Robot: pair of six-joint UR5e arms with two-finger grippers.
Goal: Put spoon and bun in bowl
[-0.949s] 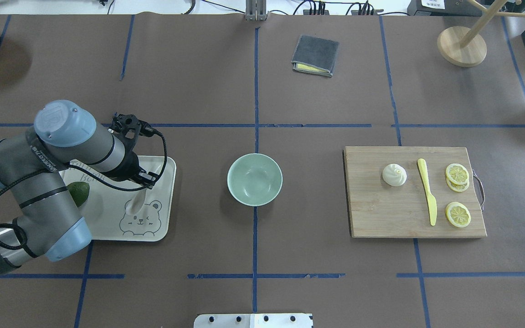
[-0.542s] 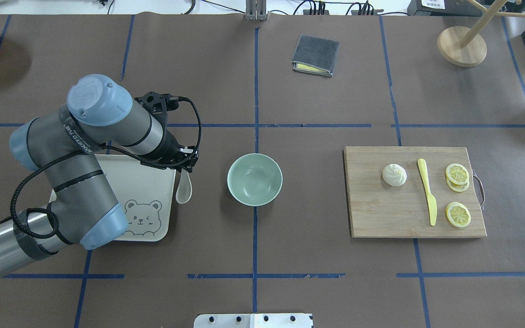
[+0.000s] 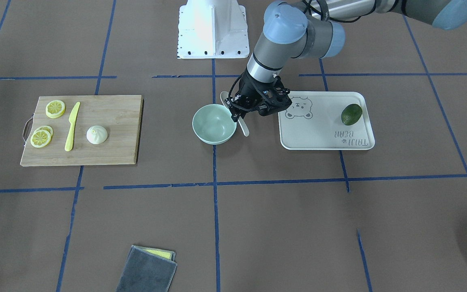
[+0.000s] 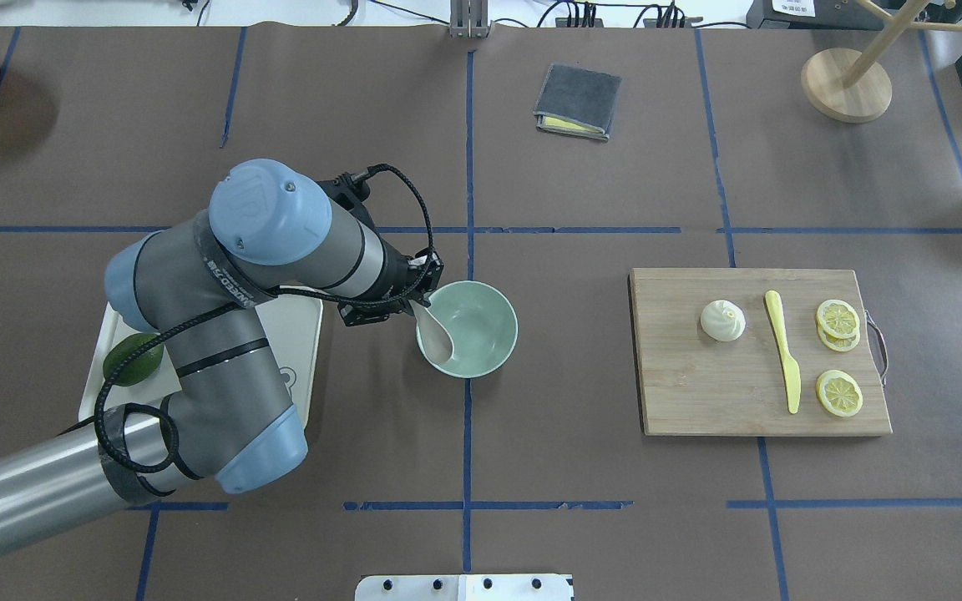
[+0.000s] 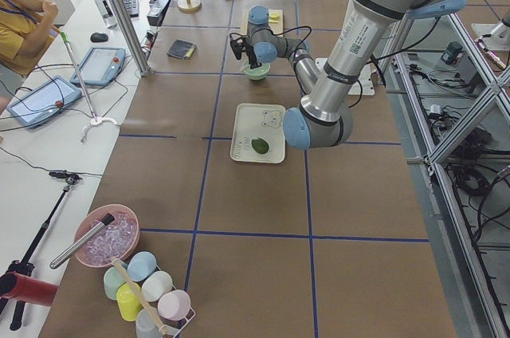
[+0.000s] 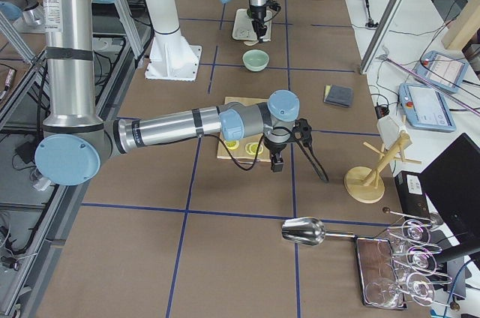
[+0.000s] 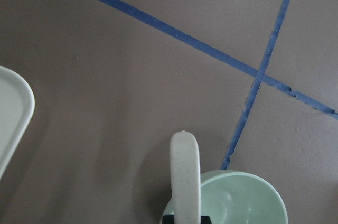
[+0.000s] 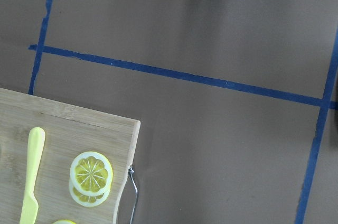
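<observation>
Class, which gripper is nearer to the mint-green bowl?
Left. The left gripper holds the spoon right at the rim of the bowl. The right gripper hovers by the handle end of the cutting board, well away from the bowl.

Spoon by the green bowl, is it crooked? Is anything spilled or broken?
Nothing is spilled or broken. The spoon slants only because the left gripper holds its handle in shut jaws, with the scoop over the bowl at its edge. The bun sits upright on the cutting board.
</observation>
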